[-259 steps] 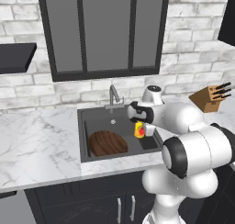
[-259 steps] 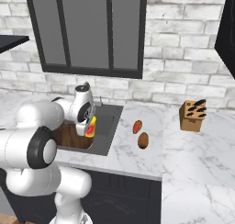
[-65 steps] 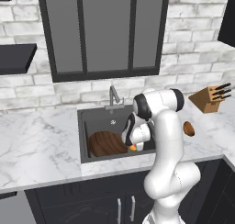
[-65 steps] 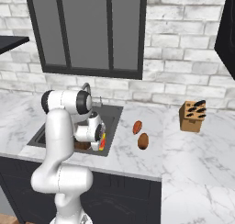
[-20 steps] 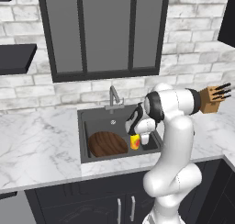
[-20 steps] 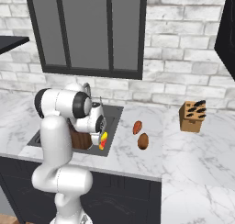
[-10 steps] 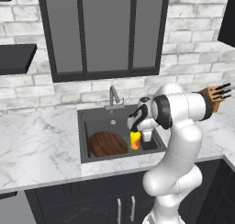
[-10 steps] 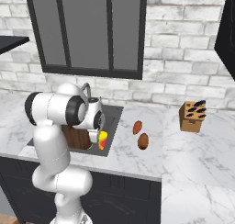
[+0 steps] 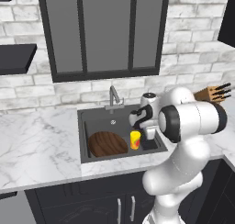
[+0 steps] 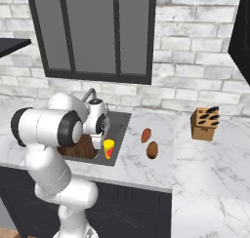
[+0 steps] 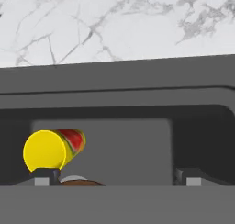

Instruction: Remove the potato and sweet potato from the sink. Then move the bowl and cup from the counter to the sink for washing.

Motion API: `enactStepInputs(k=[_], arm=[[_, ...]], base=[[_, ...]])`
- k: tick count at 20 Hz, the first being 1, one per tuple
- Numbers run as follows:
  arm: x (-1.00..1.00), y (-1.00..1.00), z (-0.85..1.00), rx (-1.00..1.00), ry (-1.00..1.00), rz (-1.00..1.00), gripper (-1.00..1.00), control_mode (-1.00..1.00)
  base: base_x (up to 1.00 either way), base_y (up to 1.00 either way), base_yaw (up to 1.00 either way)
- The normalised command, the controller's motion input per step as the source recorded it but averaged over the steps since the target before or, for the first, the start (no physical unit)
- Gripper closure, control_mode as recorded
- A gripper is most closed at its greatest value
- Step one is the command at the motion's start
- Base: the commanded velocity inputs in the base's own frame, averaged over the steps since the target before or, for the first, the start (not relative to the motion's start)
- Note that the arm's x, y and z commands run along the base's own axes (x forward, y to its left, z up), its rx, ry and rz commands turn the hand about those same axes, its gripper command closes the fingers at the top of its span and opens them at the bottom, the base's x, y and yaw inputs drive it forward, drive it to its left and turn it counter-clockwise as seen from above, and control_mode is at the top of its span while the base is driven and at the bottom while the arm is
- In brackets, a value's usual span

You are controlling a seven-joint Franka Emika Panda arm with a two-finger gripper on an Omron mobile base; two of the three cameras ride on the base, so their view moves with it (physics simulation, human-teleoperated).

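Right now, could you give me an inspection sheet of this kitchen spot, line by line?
Surface: white marble counter with a dark sink set into it.
Job's things: bowl and cup in the sink, the cup just right of the bowl; potato and sweet potato on the counter right of the sink.
Clutter: knife block on the counter, further right.
Grippers: gripper open over the sink's right side, holding nothing.
Cables: nothing seen.
Surroundings: faucet behind the sink, brick wall, dark-framed window, dark cabinets below.
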Motion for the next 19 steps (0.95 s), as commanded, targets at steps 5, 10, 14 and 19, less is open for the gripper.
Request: enactStepInputs(k=[5, 10, 14, 19], arm=[[-0.30, 0.00, 0.40, 0.00, 0.01, 0.00, -1.00, -1.00], [-0.32, 0.00, 0.41, 0.00, 0.01, 0.00, -1.00, -1.00], [-0.38, -0.02, 0.39, 0.00, 0.00, 0.00, -1.00, -1.00], [-0.40, 0.00, 0.36, 0.00, 0.00, 0.00, -1.00, -1.00]], base=[[0.00, 0.00, 0.00], [0.00, 0.00, 0.00], [0.00, 0.00, 0.00], [0.00, 0.00, 0.00]])
